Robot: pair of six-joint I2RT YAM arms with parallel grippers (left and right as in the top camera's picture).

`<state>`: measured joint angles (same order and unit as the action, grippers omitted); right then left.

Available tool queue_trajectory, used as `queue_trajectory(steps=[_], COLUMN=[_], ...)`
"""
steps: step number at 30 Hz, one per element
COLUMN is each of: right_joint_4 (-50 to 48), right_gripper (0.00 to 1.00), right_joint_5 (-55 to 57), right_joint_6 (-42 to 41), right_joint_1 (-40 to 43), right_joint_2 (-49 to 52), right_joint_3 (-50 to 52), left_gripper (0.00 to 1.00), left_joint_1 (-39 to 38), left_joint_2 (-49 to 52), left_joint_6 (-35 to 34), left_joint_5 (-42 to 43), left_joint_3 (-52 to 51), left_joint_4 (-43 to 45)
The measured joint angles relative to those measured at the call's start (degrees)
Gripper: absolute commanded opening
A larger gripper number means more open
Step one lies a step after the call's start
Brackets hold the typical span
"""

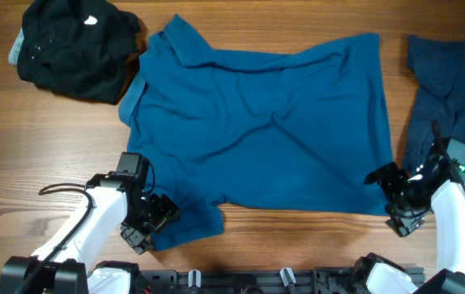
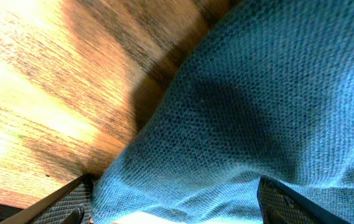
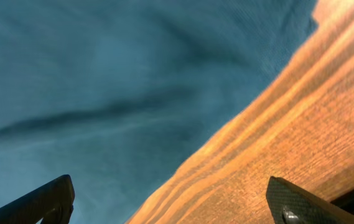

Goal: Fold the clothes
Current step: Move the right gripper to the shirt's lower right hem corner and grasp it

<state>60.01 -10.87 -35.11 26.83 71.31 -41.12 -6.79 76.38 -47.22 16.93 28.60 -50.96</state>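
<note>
Straddling the near sleeve [image 1: 191,222] of the medium-blue polo shirt [image 1: 265,122], left pincer [image 1: 152,222] stands spread. In the wrist view only the fingertips show at the bottom corners, with knit cloth bulging between them. Tips are in view; cannot tell whether the pads touch the cloth.

Right pincer [image 1: 391,200] is spread wide over the shirt's near right hem corner. Its wrist view is blurred, with the cloth edge running diagonally between the fingers [image 3: 46,199] and bare bench [image 1: 20,147] on the other side. Nothing is pinched.

The shirt lies flat across the bench's middle, rumpled, with its collar toward the far left. Buttons are too small to make out.

A black garment [image 1: 73,45] is bunched at the far left, touching the collar. The top edge of the overhead view cuts off part of it.

A darker dull-blue garment [image 1: 449,90] lies at the far right, cut off by the frame. The right arm hides its near part.
</note>
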Motion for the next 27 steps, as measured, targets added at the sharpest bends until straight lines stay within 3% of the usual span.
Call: queue_trajectory(steps=[9,27], right_joint_4=[-2.1,-14.3], right_gripper=[1.00,1.00], right_joint_5=[5.0,9.9], right_joint_6=[-8.7,-11.8], right_joint_1=[0.0,0.0], right_joint_2=[0.0,0.1], right_joint_3=[4.1,8.4], left_gripper=[0.84,0.84], left_joint_1=[0.0,0.0], left_joint_2=[0.0,0.0], left_joint_6=[0.0,0.0], left_joint_5=[0.1,0.1], left_joint_3=[0.0,0.0], left_joint_4=[0.0,0.0])
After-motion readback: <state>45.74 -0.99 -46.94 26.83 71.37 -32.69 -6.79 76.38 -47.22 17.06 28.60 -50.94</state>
